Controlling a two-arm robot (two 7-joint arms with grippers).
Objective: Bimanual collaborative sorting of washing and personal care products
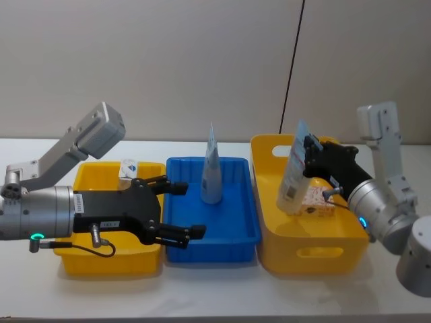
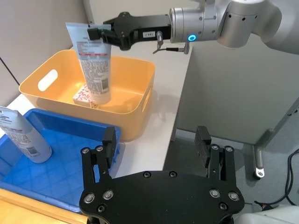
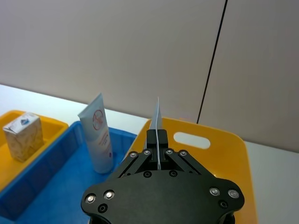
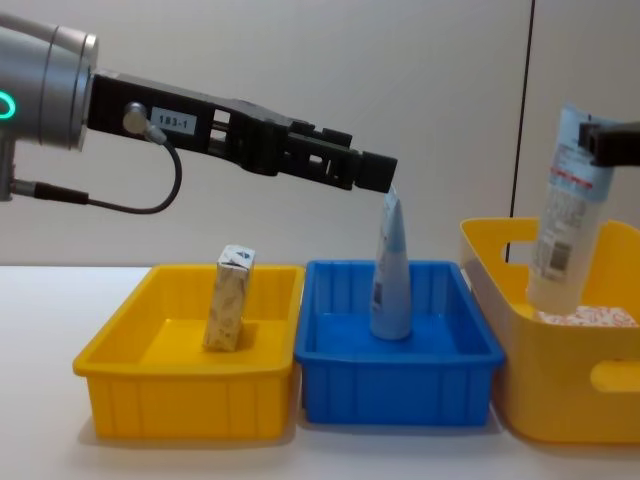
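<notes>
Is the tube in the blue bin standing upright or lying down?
Upright. The pale-blue tube stands on its cap inside the blue bin, crimped end up, untouched by the open left gripper.

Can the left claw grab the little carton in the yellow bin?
Probably yes. The left claw is open above the bins, and the cream carton stands alone in the left yellow bin, open from above.

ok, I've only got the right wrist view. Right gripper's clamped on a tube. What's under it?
Observer: The held tube hangs cap-down in the large yellow bin, by a red-print box.
Operator: Touching the box?
Observer: Cannot tell. In the chest view the cap sits about level with the box top.
Operator: Left gripper?
Observer: Open, empty, hovering above the blue bin's left edge.
</notes>
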